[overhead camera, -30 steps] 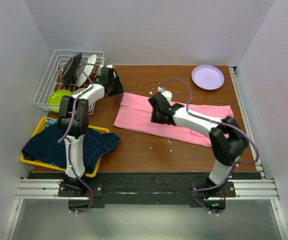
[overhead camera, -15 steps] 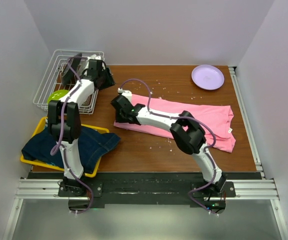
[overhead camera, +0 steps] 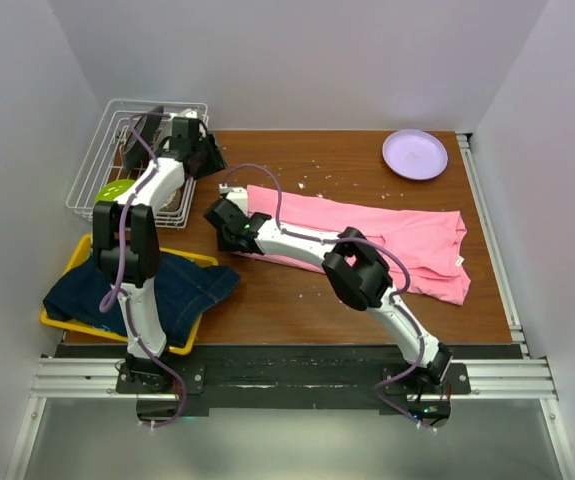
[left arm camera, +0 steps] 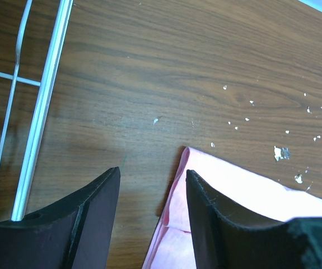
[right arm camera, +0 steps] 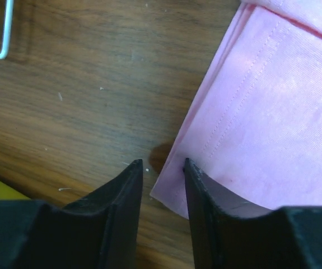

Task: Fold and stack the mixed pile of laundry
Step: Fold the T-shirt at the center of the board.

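Brown wood-grain counter [overhead camera: 297,300] carries everything, and pale crumbs [left arm camera: 281,152] are scattered over its far half. At the far left stands a white wire rack [overhead camera: 92,165] with dark dishes [overhead camera: 145,135] on edge and a green bowl [overhead camera: 115,190] inside. A lilac plate [overhead camera: 415,154] sits alone in the far right corner. Near the left edge lies a shallow yellow tray [overhead camera: 199,258], and a dark blue denim jacket [overhead camera: 192,285] is heaped in it, spilling over the tray's rim onto the wood.

The pink T-shirt [overhead camera: 397,235] lies flat across the middle of the counter as a long band, running from near the rack down toward the right side. Its cloth is smooth, with a stitched hem along the left end and layers showing at that edge. One sleeve end points to the right.

The right arm stretches from its base across the shirt, its forearm lying over the pink cloth and hiding a strip of it in the top view. The right hand [overhead camera: 219,215] is at the shirt's near left corner. In the wrist view the right hand [right arm camera: 163,162] stands narrowly apart, with the corner of the shirt [right arm camera: 273,112] flat in the gap and bare wood showing between the fingertips; nothing is pinched.

The left hand [overhead camera: 202,155] hovers just beside the rack [left arm camera: 37,129], above the shirt's far left corner [left arm camera: 233,185]. Its fingers [left arm camera: 93,207] are set wider apart, over bare wood, and hold nothing.
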